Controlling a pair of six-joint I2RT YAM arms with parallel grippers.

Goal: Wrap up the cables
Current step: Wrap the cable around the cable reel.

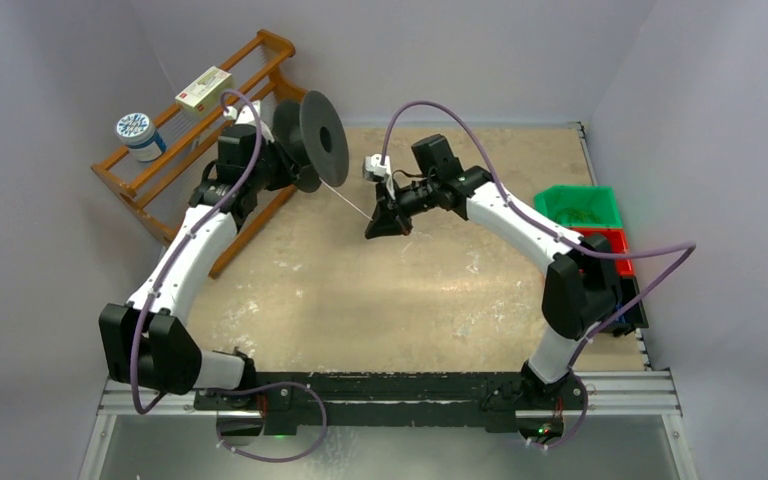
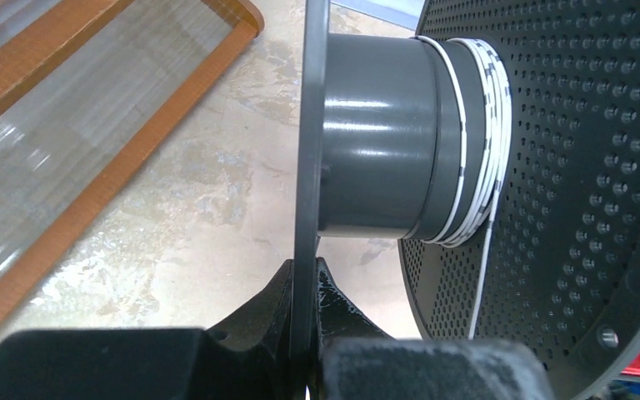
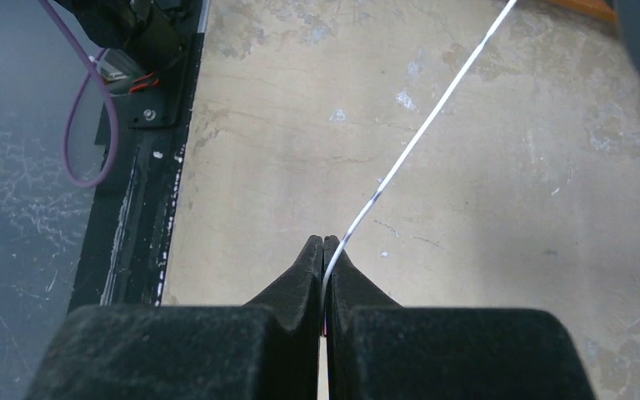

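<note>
A dark grey spool [image 1: 312, 137] is held up on edge at the back left. My left gripper [image 2: 310, 268] is shut on one of its thin flanges [image 2: 310, 125]. A few turns of the thin white cable [image 2: 477, 142] lie round the spool's hub [image 2: 375, 142], against the perforated flange [image 2: 567, 167]. From there the cable [image 1: 352, 205] runs taut to my right gripper [image 1: 380, 226], mid-table. In the right wrist view the cable [image 3: 421, 137] slants in from the upper right, and my right gripper [image 3: 323, 243] is shut on it.
A wooden rack [image 1: 195, 110] stands at the back left, bearing a white box [image 1: 203, 88] and a round tub [image 1: 138, 135]. Green [image 1: 578, 205] and red [image 1: 615, 245] bins sit at the right edge. Purple arm cords [image 1: 430, 110] loop overhead.
</note>
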